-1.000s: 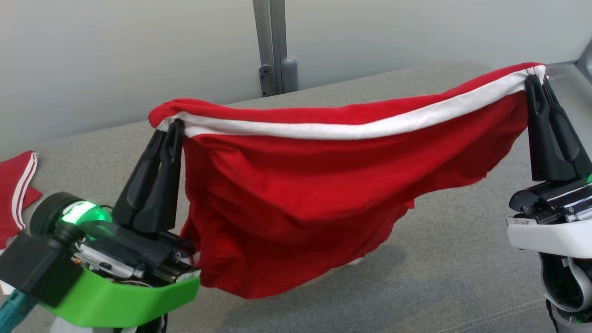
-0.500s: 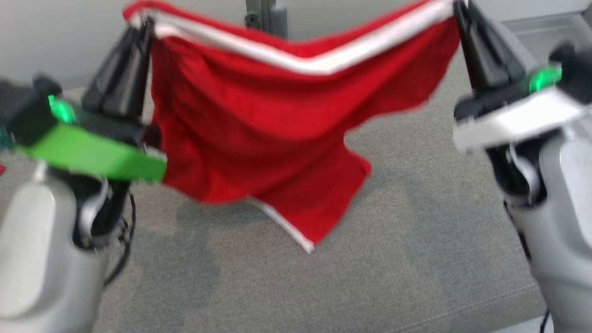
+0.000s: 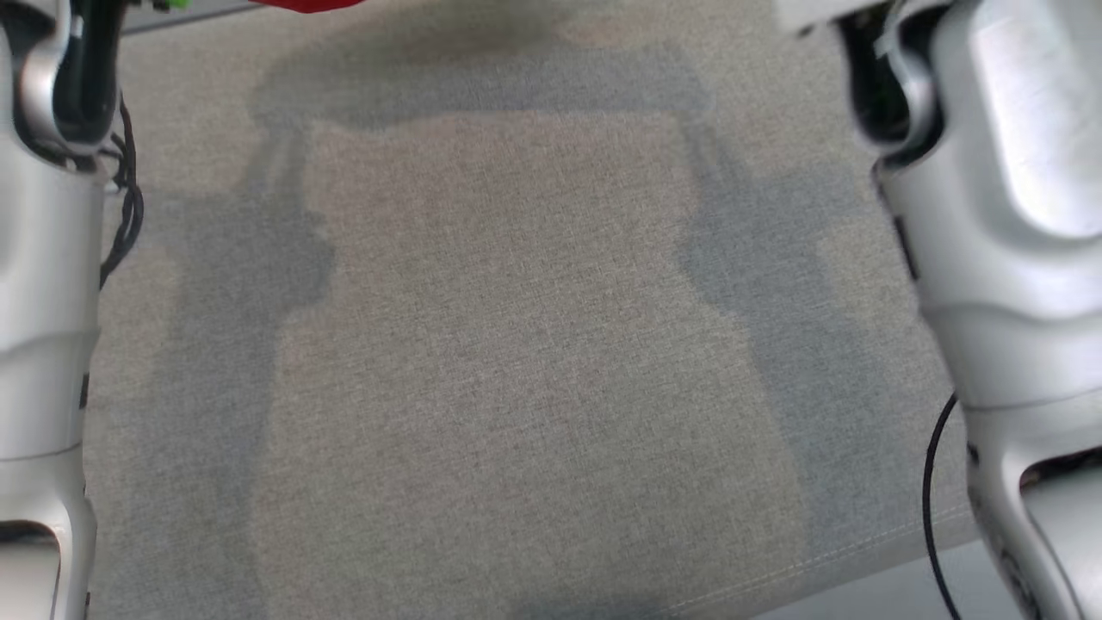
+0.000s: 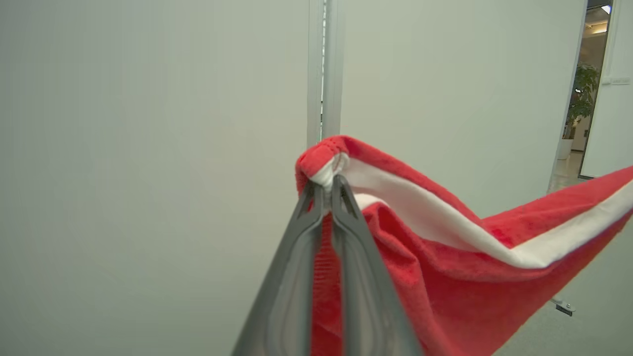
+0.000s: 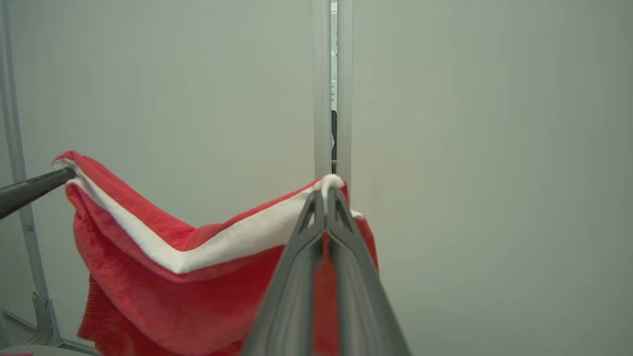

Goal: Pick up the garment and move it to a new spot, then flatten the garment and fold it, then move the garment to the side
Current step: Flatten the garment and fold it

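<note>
Left gripper: clenched on a bunched corner of the garment's white-banded hem, at the centre of the left wrist view. Only a small pinch of cloth sits between the tips, so a sharp jerk could pull it free.
Right gripper: clamped on the opposite corner of that hem, at the centre of the right wrist view. It has the same thin bite and the same slip risk.
Garment: red, hanging in the air between the two grippers, its hem sagging in a V. A red sliver shows at the top edge of the head view. With slack in the middle, it may land creased or doubled over.
Bench: grey cloth surface across the middle of the head view. The garment's hanging lower edge cannot be seen there, so touchdown is hard to judge. A dragging edge could tuck under.
Post: upright behind the held hem, upper centre of both wrist views. How near it is cannot be told, and a forward swing might brush it.
</note>
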Available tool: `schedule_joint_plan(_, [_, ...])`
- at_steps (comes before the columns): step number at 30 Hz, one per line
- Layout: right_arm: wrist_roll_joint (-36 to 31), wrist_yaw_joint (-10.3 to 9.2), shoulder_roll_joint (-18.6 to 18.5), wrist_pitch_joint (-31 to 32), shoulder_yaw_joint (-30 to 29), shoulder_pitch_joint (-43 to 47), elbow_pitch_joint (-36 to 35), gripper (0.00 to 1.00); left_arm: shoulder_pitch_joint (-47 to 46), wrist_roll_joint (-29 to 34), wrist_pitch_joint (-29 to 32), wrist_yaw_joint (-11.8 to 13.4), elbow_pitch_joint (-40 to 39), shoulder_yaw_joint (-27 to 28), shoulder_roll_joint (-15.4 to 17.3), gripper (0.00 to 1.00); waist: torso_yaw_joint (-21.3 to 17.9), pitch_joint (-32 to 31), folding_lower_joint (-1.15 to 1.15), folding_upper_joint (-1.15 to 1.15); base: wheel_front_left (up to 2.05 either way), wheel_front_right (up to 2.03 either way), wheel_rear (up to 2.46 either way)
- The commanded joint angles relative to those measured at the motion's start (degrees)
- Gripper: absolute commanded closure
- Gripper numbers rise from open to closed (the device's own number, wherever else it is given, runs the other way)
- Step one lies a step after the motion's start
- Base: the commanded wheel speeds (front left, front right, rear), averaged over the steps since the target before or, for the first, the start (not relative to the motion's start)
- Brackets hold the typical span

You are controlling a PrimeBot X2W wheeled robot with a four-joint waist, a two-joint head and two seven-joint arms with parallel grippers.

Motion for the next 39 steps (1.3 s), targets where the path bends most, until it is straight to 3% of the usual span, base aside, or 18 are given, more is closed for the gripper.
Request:
schedule_joint_plan(1, [0.73,-0.05,-0.06,-0.62,1.03,2.56,1.18,1.00,1.98,-0.35,-1.28,-0.16,1.82,-0.47,0.77,1.00,-0.86,2.79,-0.01,0.00,0.00,0.00,0.00])
schedule_joint_plan(8, [4.35,-0.05,-0.03,-1.35,4.03,13.84,2.68,1.00,12.57,-6.29,-7.88,-0.20,6.46,-2.68,1.85,1.00,-0.67,3.77,-0.01,0.00,0.00,0.00,0.00])
schedule_joint_plan(14, [5.23,-0.05,-0.96,-1.35,1.73,25.61,-3.60,1.00,23.97,-12.03,-11.16,-0.17,0.84,-3.85,4.27,1.00,0.79,2.08,-0.01,0.00,0.00,0.00,0.00])
schedule_joint_plan(19, [5.21,-0.08,-1.32,-1.34,-2.03,34.59,-10.42,1.00,34.51,-12.93,-12.22,0.04,-5.78,-2.66,4.58,1.00,2.16,0.12,-0.01,0.00,0.00,0.00,0.00])
schedule_joint_plan(23, [4.90,-0.09,-0.92,-1.36,-4.93,40.44,-15.39,1.00,42.58,-12.83,-12.68,1.42,-11.53,-0.25,2.62,1.00,2.59,-1.82,-0.01,0.00,0.00,0.00,0.00])
schedule_joint_plan(31, [4.02,-0.13,-1.26,-1.36,-7.54,51.14,-23.32,1.00,58.12,-9.51,-12.65,2.67,-23.58,6.65,-4.36,1.00,2.23,-8.57,-0.01,0.00,0.00,0.00,0.00])
schedule_joint_plan(39, [2.54,-0.13,-1.20,1.48,-9.44,62.46,-31.57,1.00,69.25,-5.36,-12.66,2.23,-30.56,6.98,-7.67,1.00,2.06,-14.93,-0.01,0.00,0.00,0.00,0.00])
